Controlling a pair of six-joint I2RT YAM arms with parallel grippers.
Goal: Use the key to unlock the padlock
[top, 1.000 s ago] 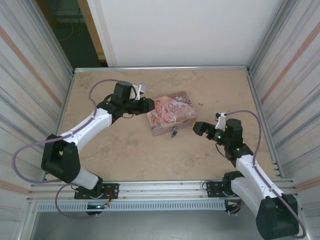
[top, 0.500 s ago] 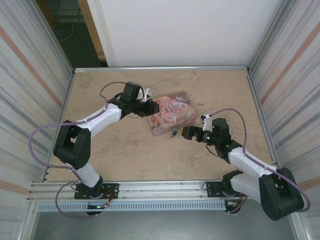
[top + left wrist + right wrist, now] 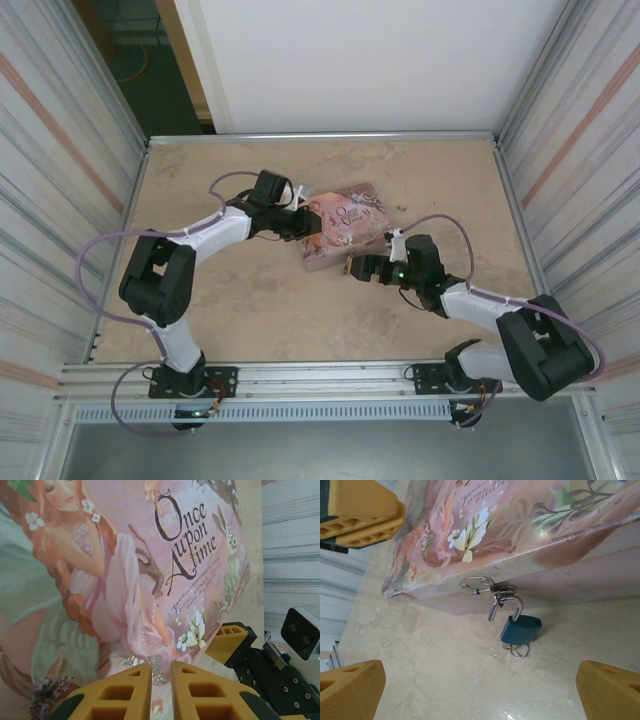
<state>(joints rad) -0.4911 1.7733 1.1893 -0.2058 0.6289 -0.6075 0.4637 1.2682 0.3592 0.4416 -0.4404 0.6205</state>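
Note:
The padlock [image 3: 521, 629], blue with a pale shackle, hangs from the hasp [image 3: 479, 585] on the front of the pink tin [image 3: 520, 525]. One shackle end stands free of the body. The key [image 3: 519, 650] shows as a small ring and a metal sliver under the padlock's base. My right gripper [image 3: 480, 692] is open wide, just short of the padlock [image 3: 349, 264], with the lock between and ahead of its fingertips. My left gripper [image 3: 161, 680] rests over the tin's lid [image 3: 125, 570] with its jaws nearly together and nothing between them.
The pink tin [image 3: 340, 225] lies in the middle of the beige table [image 3: 250, 320]. Metal walls stand at the left [image 3: 60, 200] and right [image 3: 590, 200]. The left gripper's yellow fingers [image 3: 360, 515] sit over the left part of the tin's lid, close to my right gripper [image 3: 362, 267].
My right arm has reached left, up to the padlock at the tin's front. My left gripper has slid right onto the tin's lid and its jaws have narrowed.

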